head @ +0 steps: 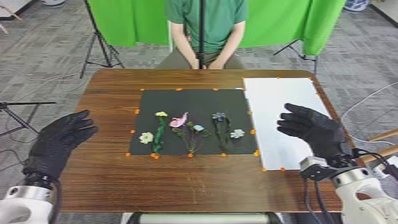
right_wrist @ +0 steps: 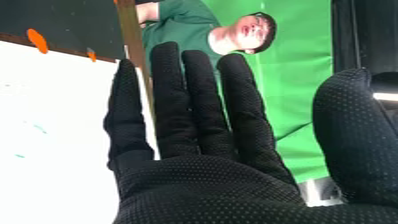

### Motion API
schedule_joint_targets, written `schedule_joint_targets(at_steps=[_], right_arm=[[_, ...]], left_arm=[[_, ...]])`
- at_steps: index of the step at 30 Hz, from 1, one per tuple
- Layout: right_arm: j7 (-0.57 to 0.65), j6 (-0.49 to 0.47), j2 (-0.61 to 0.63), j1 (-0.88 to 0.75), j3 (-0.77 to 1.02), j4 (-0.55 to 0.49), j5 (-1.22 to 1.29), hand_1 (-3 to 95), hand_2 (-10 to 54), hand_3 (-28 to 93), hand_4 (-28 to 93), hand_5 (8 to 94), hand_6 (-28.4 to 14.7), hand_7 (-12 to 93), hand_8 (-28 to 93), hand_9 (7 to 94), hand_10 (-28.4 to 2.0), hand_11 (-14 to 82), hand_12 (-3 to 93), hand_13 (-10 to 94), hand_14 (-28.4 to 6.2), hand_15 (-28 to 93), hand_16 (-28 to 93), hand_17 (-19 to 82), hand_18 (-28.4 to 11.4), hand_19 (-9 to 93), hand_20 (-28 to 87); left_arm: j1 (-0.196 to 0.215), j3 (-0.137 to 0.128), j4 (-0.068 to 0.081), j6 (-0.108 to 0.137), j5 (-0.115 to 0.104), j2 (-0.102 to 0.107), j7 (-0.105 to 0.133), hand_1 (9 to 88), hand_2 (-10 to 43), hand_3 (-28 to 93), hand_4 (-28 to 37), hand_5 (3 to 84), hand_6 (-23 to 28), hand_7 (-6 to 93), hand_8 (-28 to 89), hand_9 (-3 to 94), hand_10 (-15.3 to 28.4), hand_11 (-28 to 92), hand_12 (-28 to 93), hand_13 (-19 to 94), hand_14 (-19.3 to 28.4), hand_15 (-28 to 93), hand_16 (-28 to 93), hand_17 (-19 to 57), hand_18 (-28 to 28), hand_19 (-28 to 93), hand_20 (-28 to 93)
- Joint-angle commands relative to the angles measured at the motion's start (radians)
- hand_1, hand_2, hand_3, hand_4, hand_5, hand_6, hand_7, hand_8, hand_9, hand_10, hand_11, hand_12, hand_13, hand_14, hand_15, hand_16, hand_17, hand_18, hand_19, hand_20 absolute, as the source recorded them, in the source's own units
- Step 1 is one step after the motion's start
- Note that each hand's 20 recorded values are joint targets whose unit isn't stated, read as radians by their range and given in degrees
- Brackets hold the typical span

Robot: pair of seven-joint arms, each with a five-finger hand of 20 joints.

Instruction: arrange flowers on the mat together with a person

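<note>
My left hand: open, fingers relaxed, at the left edge of the brown wooden table. My right hand: open, fingers extended, over the right side of the white sheet. Dark mat, left of the sheet, orange markers round its edges. Lying on the mat, nearest first: cream flower, left; whitish flower, right; small pale-blue flower, middle; pink flower, just beside it, slightly farther; blue-grey flower, on dark green stems; pale-yellow flower, on a green stem. Beyond the table: green curtain.
</note>
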Motion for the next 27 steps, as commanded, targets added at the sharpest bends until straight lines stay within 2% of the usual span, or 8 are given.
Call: schedule_joint_targets(at_steps=[1, 3, 5, 8, 12, 16, 20, 27], right_arm=[[0.014, 0.009, -0.010, -0.053, 0.007, -0.018, -0.003, 14.4, 8.3, 86, -23, 46.9, -4.9, 18, -9, 47.9, -15.9, 16.9, 23.4, 40, -14.2, 33, 23, 12, -21.8, 51, 27], [0.007, 0.015, -0.010, -0.053, 0.005, -0.017, -0.003, 14.3, 8.3, 86, -23, 46.8, -5.0, 17, -9, 47.9, -15.9, 16.9, 23.5, 40, -14.1, 33, 23, 12, -21.8, 51, 27], [0.010, 0.016, -0.017, -0.062, 0.013, -0.023, 0.003, 14.3, 8.3, 86, -23, 46.8, -4.9, 17, -9, 47.9, -15.9, 16.9, 23.5, 40, -14.1, 33, 23, 12, -21.8, 51, 27], [0.000, 0.021, -0.017, -0.051, 0.007, -0.017, -0.001, 14.3, 8.4, 86, -23, 46.7, -5.0, 17, -9, 47.9, -15.9, 16.9, 23.5, 40, -14.0, 32, 23, 12, -21.8, 51, 27], [-0.014, 0.021, -0.014, -0.041, 0.008, -0.014, -0.002, 14.3, 8.4, 86, -23, 46.7, -4.8, 18, -9, 47.9, -15.9, 16.9, 23.5, 40, -14.1, 32, 23, 12, -21.8, 51, 27], [-0.034, 0.031, -0.001, -0.026, 0.008, -0.013, 0.001, 14.3, 8.3, 86, -23, 46.6, -4.8, 18, -9, 47.9, -15.9, 16.9, 23.5, 40, -14.0, 32, 23, 12, -21.8, 51, 27], [-0.043, 0.047, 0.009, -0.027, 0.016, -0.016, 0.003, 14.3, 8.4, 86, -23, 46.7, -4.9, 18, -9, 47.9, -15.8, 17.0, 23.5, 40, -14.0, 32, 23, 12, -21.8, 51, 27], [-0.053, 0.059, 0.012, -0.044, 0.016, -0.015, 0.021, 14.3, 8.4, 86, -23, 46.9, -4.8, 18, -9, 48.2, -15.8, 17.2, 23.5, 41, -13.9, 33, 23, 12, -21.7, 51, 27]], left_arm=[[0.013, 0.021, -0.006, 0.017, -0.003, -0.014, 0.001, 29.5, 7.5, 70, -21.7, 43.6, 5.6, 24.0, -9, 37.5, 15.9, 35, 18, 33, 18.2, 48, 0, -2.2, 23.8, 57, 9], [0.009, 0.028, -0.005, 0.029, -0.010, -0.013, 0.015, 29.5, 7.5, 70, -21.7, 43.6, 5.7, 24.0, -9, 37.6, 16.0, 35, 18, 32, 18.2, 48, 0, -2.2, 23.9, 57, 9], [-0.002, 0.027, -0.002, 0.014, -0.001, -0.015, 0.006, 29.5, 7.5, 70, -21.7, 43.7, 5.6, 24.0, -9, 37.7, 16.0, 35, 17, 33, 18.1, 48, 0, -2.2, 23.9, 57, 9], [-0.002, 0.028, -0.005, 0.021, -0.003, -0.012, 0.017, 29.5, 7.5, 70, -21.7, 43.7, 5.6, 24.1, -9, 37.7, 16.0, 35, 18, 33, 18.2, 48, 0, -2.2, 23.9, 57, 9], [-0.013, 0.028, -0.004, 0.016, -0.001, -0.006, 0.018, 29.5, 7.5, 70, -21.7, 43.6, 5.6, 24.2, -9, 37.8, 16.1, 35, 18, 33, 18.2, 48, 0, -2.2, 23.9, 57, 9], [-0.033, 0.040, 0.001, 0.017, -0.004, 0.001, 0.027, 29.5, 7.5, 70, -21.7, 43.6, 5.5, 24.2, -9, 37.7, 16.0, 35, 17, 33, 18.2, 48, 0, -2.2, 23.9, 57, 9], [-0.059, 0.060, 0.010, 0.007, -0.003, 0.002, 0.018, 29.5, 7.4, 70, -21.7, 43.6, 5.5, 24.1, -9, 37.7, 16.0, 35, 17, 33, 18.2, 48, 0, -2.2, 23.9, 57, 9], [-0.075, 0.079, 0.017, -0.001, 0.001, -0.006, 0.008, 29.5, 7.5, 70, -21.7, 43.6, 5.6, 24.2, -9, 37.7, 16.0, 35, 17, 33, 18.1, 48, 0, -2.2, 23.8, 57, 9]])
